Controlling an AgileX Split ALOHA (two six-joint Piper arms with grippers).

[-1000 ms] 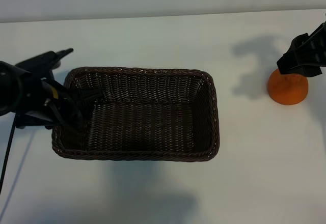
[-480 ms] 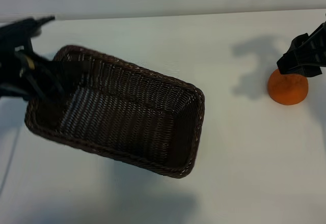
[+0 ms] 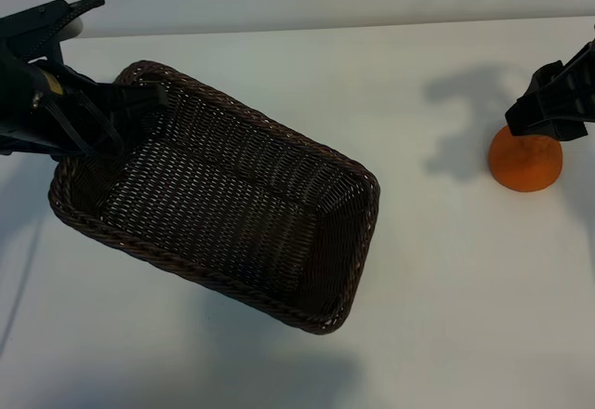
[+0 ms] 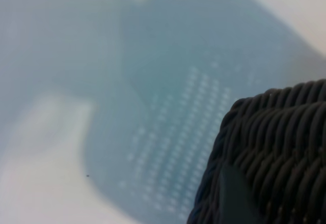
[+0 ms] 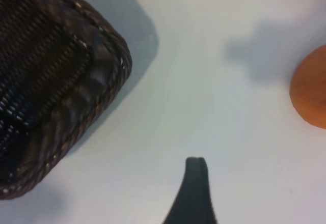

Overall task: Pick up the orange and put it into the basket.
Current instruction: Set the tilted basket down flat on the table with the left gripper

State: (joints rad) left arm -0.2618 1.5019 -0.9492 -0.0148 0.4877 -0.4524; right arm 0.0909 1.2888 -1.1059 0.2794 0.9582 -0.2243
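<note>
Two grippers in play: my left gripper [image 3: 130, 112], upper left of the exterior frame, is clamped on the basket [image 3: 279, 139] rim and holds that end raised, so the basket hangs tilted toward lower right. My right gripper [image 3: 548, 112], at the right edge, stands spread and empty high above and to one side of the orange [image 3: 525, 160], which lies on the table [image 3: 297, 65] well apart from the basket. I judge the risk twofold: the rim slipping from a one-sided grip, though the wrist view is too blurred to confirm the bite, and an orange dropped into a tilted basket rolling out. Count: one orange, one basket.
</note>
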